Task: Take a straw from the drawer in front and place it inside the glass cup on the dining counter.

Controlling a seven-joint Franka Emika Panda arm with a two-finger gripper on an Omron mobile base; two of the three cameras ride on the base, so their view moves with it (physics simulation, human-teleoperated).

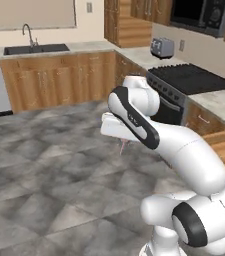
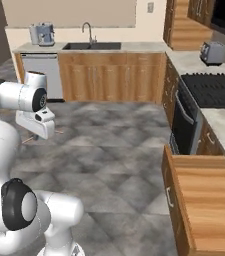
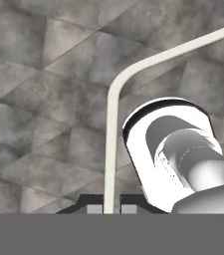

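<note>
Two-finger gripper pinches the thin pale bent straw above grey stone-tile floor; wide brown wooden drawer stands open.

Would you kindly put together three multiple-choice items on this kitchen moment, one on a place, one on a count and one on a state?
1. Where is the straw?
A. between the fingertips of the gripper, over the grey floor tiles
B. lying in the drawer
C. standing in the sink

2. How many toasters stand on the worktop?
A. none
B. one
C. three

3. What state is the drawer in?
A. shut flush
B. pulled open
C. lifted out onto the floor

Answers:
1 A, the hand view shows the straw rising from between the two tips, with tiles behind it.
2 B, a single silver toaster sits beside the stove.
3 B, its plain wood inside faces up in the right base view.
</note>
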